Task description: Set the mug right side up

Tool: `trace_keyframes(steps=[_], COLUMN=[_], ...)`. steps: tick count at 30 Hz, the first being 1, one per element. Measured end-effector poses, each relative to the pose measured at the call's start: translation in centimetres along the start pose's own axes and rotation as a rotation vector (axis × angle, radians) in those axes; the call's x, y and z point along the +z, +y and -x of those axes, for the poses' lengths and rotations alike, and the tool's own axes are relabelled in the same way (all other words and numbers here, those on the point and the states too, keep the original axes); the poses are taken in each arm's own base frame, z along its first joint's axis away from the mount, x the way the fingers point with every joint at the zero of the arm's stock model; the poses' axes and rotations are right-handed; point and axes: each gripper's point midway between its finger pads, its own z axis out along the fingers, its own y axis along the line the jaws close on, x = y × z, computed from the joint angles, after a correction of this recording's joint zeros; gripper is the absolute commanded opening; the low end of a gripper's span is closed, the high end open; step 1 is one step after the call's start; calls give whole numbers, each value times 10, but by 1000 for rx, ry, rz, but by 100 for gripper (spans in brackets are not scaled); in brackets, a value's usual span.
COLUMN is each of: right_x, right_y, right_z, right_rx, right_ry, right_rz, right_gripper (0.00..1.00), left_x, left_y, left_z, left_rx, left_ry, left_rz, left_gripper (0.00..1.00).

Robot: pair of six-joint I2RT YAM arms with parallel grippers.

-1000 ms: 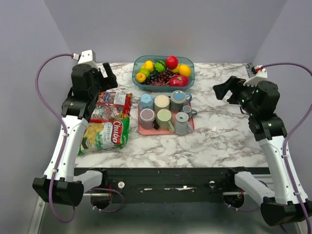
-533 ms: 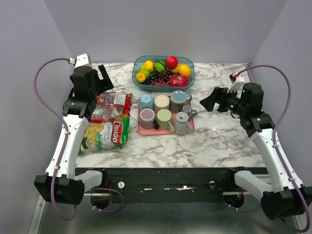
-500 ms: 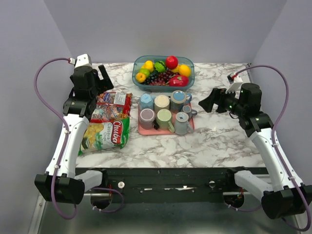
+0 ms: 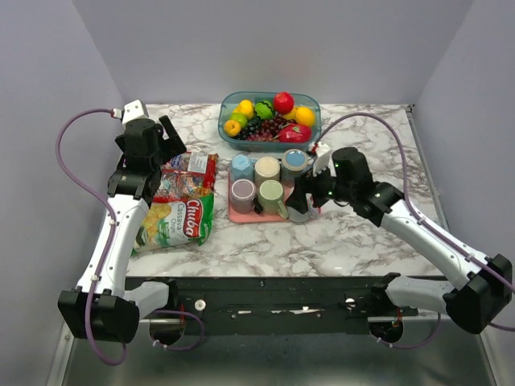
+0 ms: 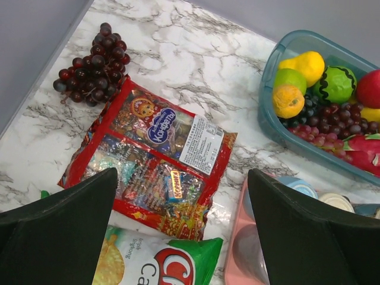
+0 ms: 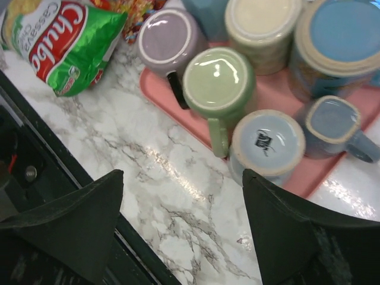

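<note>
Right gripper (image 6: 183, 178) is passing over the near right corner of the tray (image 6: 325, 172), fingers wide apart, moving left above the upside-down grey mug (image 6: 267, 145) there. Left gripper (image 5: 181, 175), also wide apart, is parked left of the tray over snack bags (image 5: 160, 148), out of the way.

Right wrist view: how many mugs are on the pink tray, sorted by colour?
Purple mug: 1
Green mug: 1
Cream mug: 1
Blue mugs, from bright to pale grey-blue: 4
Total: 7
</note>
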Motion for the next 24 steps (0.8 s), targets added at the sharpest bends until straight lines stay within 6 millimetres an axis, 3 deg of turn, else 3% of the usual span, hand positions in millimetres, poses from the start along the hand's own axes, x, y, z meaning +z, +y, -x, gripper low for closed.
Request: trace_keyframes(steps=[6, 10, 16, 24], right_x=[41, 74, 116, 145], right_y=[47, 66, 67, 58], right_z=[-26, -32, -29, -40], right_rx=[-104, -154, -165, -117], right_ry=[99, 141, 154, 172], right_rz=[94, 104, 30, -57], right_gripper=[79, 72, 69, 69], left_x=[-13, -17, -17, -16], left_y=[-10, -15, -18, -18], left_z=[8, 14, 13, 11], left_rx=[-10, -11, -6, -3], left_ry=[-46, -65, -61, -59], left_rz=[-78, -109, -126, -133], left_gripper=[99, 99, 99, 99])
